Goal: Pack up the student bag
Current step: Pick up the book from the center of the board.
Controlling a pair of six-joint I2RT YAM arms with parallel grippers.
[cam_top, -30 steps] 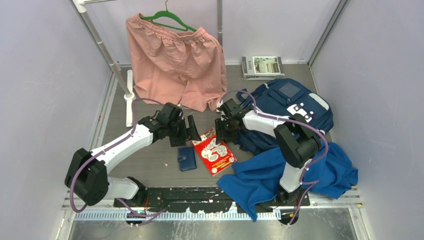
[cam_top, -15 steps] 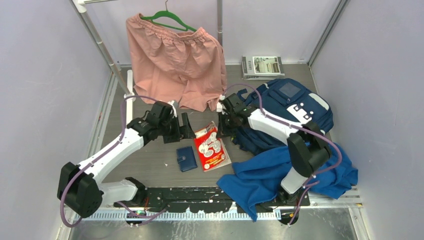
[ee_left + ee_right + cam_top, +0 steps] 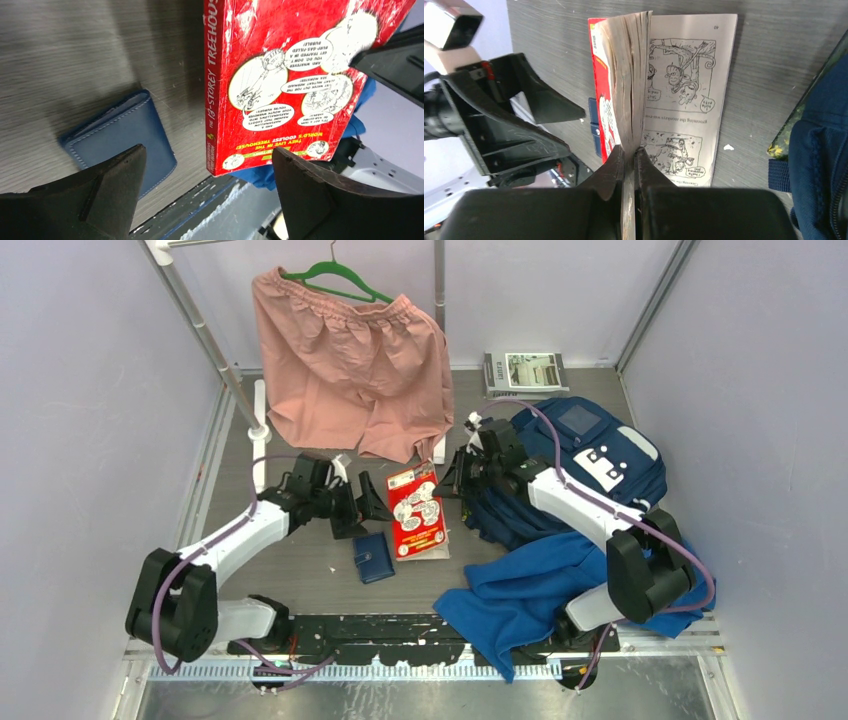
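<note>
Just left of the large navy blue striped fabric backpack, the right gripper pinches a red paperback book by its pages, the left gripper spread wide beside it; loading the book seems underway, next calling for the left gripper to take hold of it.

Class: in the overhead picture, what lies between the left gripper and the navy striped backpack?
The red paperback book, its pages pinched by the right gripper; the top external view shows it.
</note>
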